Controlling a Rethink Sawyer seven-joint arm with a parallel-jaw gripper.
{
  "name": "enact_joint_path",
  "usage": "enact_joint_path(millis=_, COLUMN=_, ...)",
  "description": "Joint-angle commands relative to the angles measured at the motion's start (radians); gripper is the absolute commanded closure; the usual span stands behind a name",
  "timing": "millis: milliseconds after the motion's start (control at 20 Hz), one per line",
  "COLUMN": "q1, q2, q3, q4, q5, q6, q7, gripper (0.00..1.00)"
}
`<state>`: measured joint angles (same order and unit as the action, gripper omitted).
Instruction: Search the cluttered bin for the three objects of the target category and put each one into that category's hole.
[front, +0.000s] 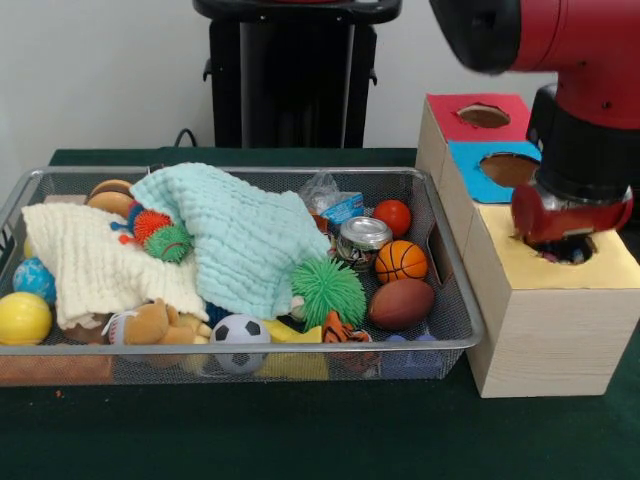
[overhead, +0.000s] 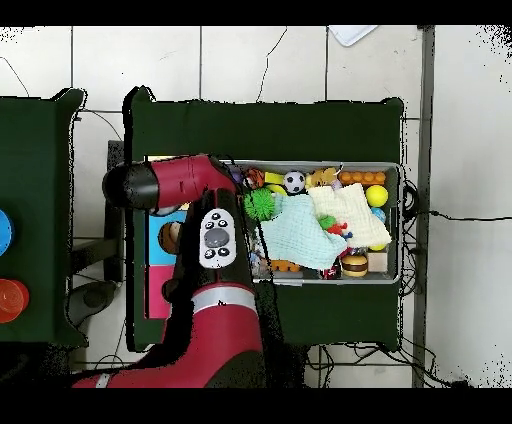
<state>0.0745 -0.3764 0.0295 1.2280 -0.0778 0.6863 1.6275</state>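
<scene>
Bin (front: 40, 180): wire mesh, cluttered; no spotted fabric visible, maybe under mint cloth (front: 245, 240).
Yellow-top box (front: 540, 300): beside bin.
Gripper (front: 570, 235): directly over hole (front: 580, 255), tips inside; jaw state/load can't tell.

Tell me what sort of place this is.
Probably a robotics lab test station: a red robot arm on a pedestal, a green-covered table with a wire bin of toys, and sorting boxes with holes, on a tiled floor.
</scene>
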Motion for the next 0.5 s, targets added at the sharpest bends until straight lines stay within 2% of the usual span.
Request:
enact_joint_path(millis=50, q1=-0.013, q2=0.342, q3=-0.020, q4=-0.179, q5=0.064, q6=-0.184, q7=0.325, gripper=1.00)
enact_joint_path(millis=150, q1=0.000, q2=0.416, q3=-0.046, q4=-0.250, q5=0.074, q6=-0.200, q7=0.318, gripper=1.00)
enact_joint_path(millis=250, q1=0.018, q2=0.446, q3=-0.079, q4=-0.282, q5=0.077, q6=-0.220, q7=0.319, gripper=1.00)
enact_joint_path(millis=300, q1=0.025, q2=0.452, q3=-0.092, q4=-0.297, q5=0.082, q6=-0.184, q7=0.307, gripper=0.00)
enact_joint_path(millis=500, q1=0.035, q2=0.446, q3=-0.105, q4=-0.317, q5=0.079, q6=-0.066, q7=0.290, gripper=0.00)
